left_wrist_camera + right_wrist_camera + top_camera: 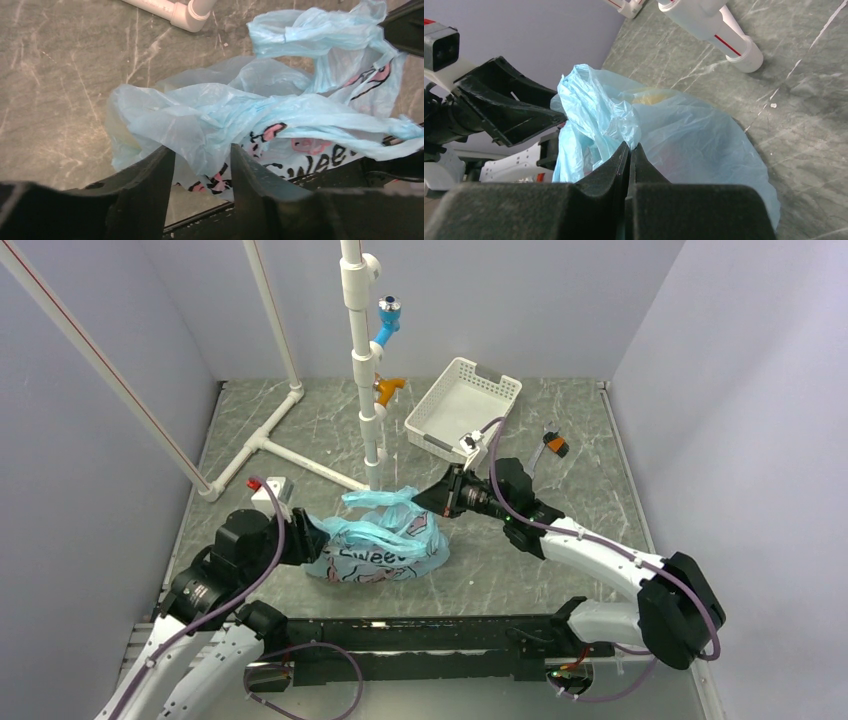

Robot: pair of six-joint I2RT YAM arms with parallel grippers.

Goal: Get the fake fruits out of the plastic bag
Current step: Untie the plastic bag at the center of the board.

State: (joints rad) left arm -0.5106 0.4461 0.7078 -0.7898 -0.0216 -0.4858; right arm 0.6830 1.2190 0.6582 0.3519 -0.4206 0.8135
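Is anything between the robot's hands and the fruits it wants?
Yes: the plastic bag itself. A yellowish fruit shows only faintly through its film. The right hand pinches the bag from outside; the left hand straddles a fold with its fingers apart.

I see a pale-blue bag [385, 540] with black and pink print, a white basket [465, 400] beyond it, and a grey-green marbled table [600, 490].

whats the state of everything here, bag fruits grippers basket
plastic bag: crumpled on the table, held by the right gripper only
fake fruits: inside the bag, one yellow piece showing through the film
left gripper: open, a fold of bag between its fingers
right gripper: shut on the bag's film
white basket: upright, nothing seen inside
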